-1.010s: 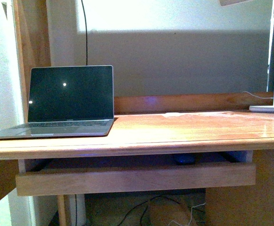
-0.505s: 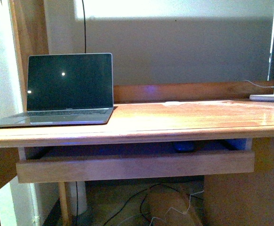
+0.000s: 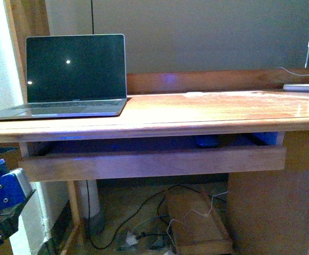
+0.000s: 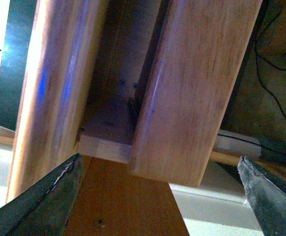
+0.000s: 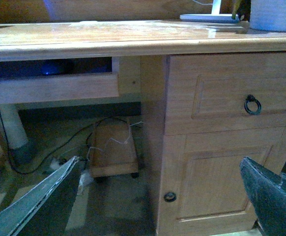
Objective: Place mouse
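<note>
Blue hand (image 3: 4,204), probably left, newly visible

We saw that the desk (image 3: 213,109) was of reddish wood, its top smooth and glossy, with bright reflections. The drawer (image 3: 154,162) front was wood too, but more matt, with visible grain. The laptop (image 3: 74,74) had a glossy black screen and a grey body that looked like matt metal. The mouse (image 3: 207,141) was dark and in shade; we could not tell its finish. The cabinet (image 5: 221,162) drawer was satin wood with a dark metal ring (image 5: 252,104). The left gripper (image 4: 158,160) had dark matt fingers (image 4: 44,201), one with a chipped edge.
</note>
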Controlling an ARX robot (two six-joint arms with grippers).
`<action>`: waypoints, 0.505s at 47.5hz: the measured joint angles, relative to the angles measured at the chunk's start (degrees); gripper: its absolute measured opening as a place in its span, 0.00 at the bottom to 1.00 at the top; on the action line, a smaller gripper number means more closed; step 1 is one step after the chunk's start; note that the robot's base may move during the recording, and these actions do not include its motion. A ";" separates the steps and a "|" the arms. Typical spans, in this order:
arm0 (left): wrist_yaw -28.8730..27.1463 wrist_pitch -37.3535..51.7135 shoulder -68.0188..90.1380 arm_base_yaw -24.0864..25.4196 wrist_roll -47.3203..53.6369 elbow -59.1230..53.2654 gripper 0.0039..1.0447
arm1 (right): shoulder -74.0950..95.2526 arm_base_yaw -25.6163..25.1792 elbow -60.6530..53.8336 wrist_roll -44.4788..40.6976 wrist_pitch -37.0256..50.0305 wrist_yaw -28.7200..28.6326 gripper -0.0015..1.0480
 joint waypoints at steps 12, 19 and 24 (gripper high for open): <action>3.45 -4.74 3.87 -1.51 -1.90 7.50 0.93 | 0.00 0.00 0.00 0.00 0.00 0.00 0.93; 4.39 -7.65 4.44 -2.78 -3.61 9.51 0.93 | 0.00 0.00 0.02 0.00 0.00 0.00 0.93; 5.14 -9.66 4.61 -3.41 -3.91 10.82 0.93 | 0.00 0.00 0.02 0.00 0.00 0.00 0.93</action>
